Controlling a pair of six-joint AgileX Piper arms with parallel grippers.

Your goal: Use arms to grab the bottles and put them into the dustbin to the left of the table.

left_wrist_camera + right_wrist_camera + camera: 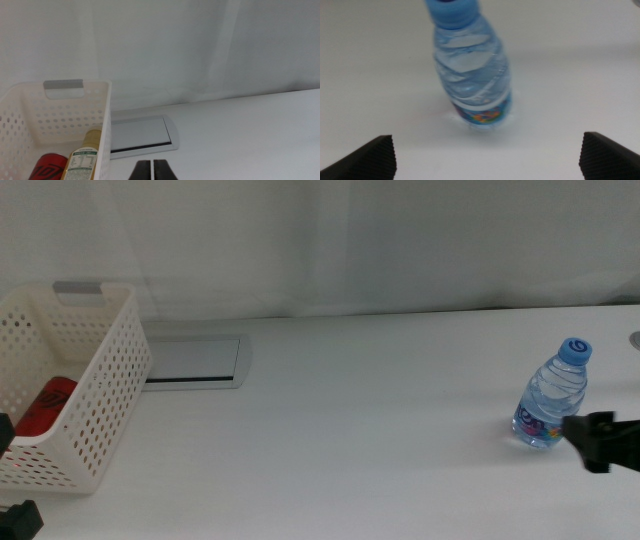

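Nearing upright water bottle on worktop: right gripper, jaws wide apart; left gripper pressed closed beside dustbin.

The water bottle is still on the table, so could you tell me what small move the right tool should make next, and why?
Probably ease the right tool forward until its open jaws flank the water bottle, then close. The bottle stands upright just ahead of it, ungrasped, while the can and yellow bottle already lie in the dustbin.

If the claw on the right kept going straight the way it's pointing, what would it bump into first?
Most likely the water bottle. The right gripper has its jaws wide open, and the bottle stands upright on the table between them and just ahead. Exact depth is hard to judge, but nothing else lies between.
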